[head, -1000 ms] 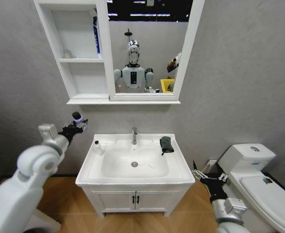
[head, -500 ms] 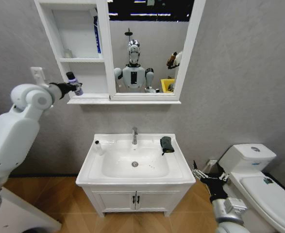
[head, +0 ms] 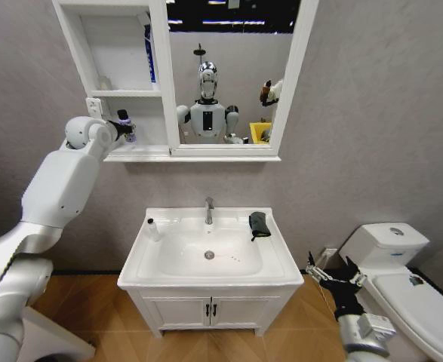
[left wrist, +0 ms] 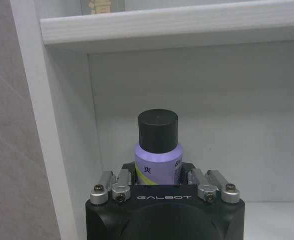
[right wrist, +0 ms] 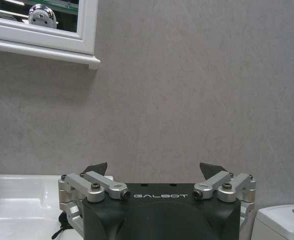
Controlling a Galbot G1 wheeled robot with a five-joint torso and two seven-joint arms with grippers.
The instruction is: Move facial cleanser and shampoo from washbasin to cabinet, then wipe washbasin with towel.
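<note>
Up at ten o'clock, the left claw (head: 124, 125) grips a lavender bottle (left wrist: 158, 160) (black cap, upright) inside the cabinet (head: 123, 83), in its lower compartment. On the washbasin (head: 210, 253) lie the towel (head: 258, 224) at two o'clock and a small white bottle (head: 153, 229) at ten. Low at four o'clock, the right claw (right wrist: 156, 172) hangs spread wide.

Head view high, facing washbasin (head: 208, 255) — left wrist close inside cabinet (left wrist: 76, 125), shared
</note>
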